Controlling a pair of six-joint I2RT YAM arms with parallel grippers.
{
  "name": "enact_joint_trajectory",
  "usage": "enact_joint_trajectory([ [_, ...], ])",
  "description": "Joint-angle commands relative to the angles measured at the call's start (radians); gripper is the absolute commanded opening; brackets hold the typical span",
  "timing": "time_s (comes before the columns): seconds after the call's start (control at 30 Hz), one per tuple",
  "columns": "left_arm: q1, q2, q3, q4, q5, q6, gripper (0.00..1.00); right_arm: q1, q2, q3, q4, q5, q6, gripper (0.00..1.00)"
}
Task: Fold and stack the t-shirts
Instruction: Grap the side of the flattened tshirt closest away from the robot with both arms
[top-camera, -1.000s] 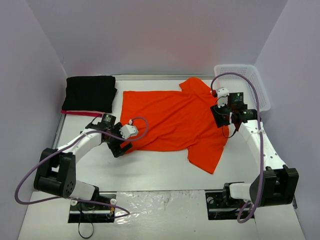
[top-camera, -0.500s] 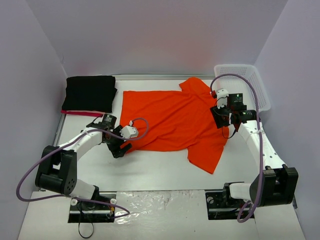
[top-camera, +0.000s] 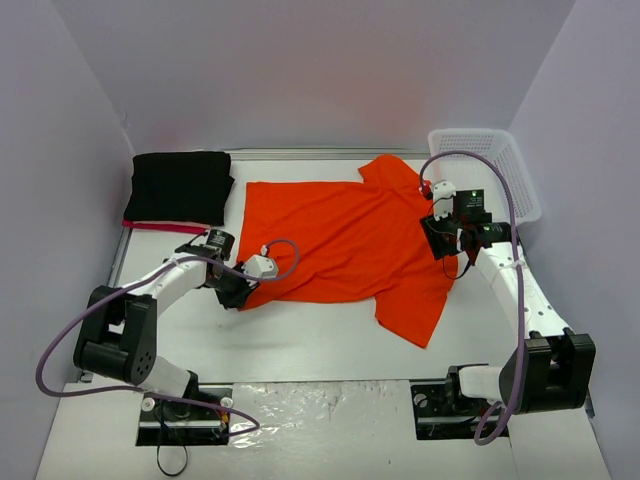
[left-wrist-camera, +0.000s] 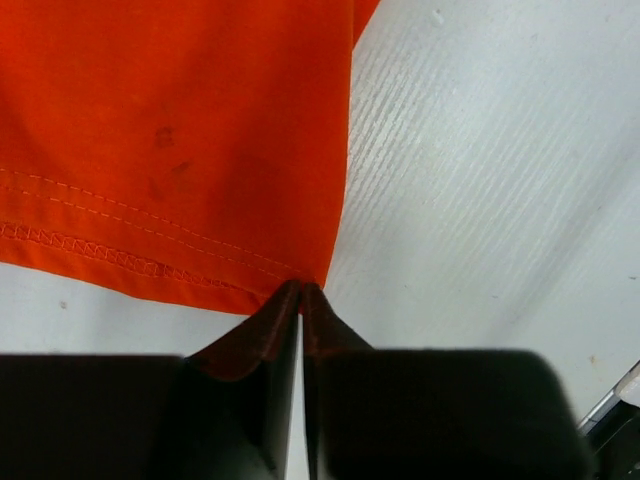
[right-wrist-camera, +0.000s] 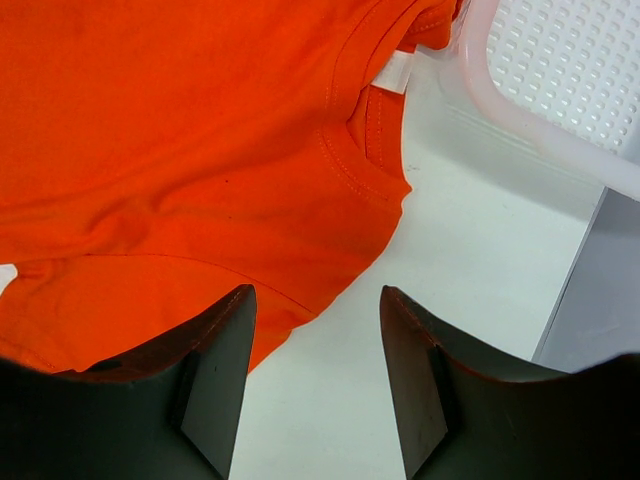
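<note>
Left tool (left-wrist-camera: 301, 292) pinching orange t-shirt (top-camera: 340, 240) hem corner; right tool (right-wrist-camera: 315, 300) — jaws apart — near collar.

We saw a plain bright orange t-shirt (top-camera: 340, 240) with matching orange hem stitching at mid-frame, a black t-shirt (top-camera: 180, 187) over a pink-red t-shirt (top-camera: 155, 226) at upper left, and a white, mesh-patterned basket (top-camera: 465, 133) at upper right.
</note>
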Motion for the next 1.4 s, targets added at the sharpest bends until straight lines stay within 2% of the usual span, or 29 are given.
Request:
enact_joint_trajectory([
  [0.0, -0.005, 0.004, 0.047, -0.045, 0.037, 0.029, 0.03, -0.008, -0.019, -0.015, 0.007, 0.03, -0.011, 0.49],
  [0.2, -0.005, -0.001, 0.062, -0.053, 0.041, 0.013, 0.03, -0.007, -0.013, -0.025, 0.011, 0.019, -0.005, 0.48],
  [0.37, -0.003, -0.09, 0.061, -0.019, 0.027, -0.02, 0.02, -0.008, -0.001, -0.03, 0.018, 0.011, -0.002, 0.48],
  [0.73, 0.006, -0.191, 0.059, 0.077, -0.08, -0.089, 0.02, -0.007, 0.005, -0.058, 0.041, 0.0, 0.004, 0.47],
  [1.37, 0.006, -0.029, 0.096, 0.173, -0.154, -0.102, 0.02, -0.007, 0.031, -0.071, 0.062, 0.002, 0.009, 0.46],
])
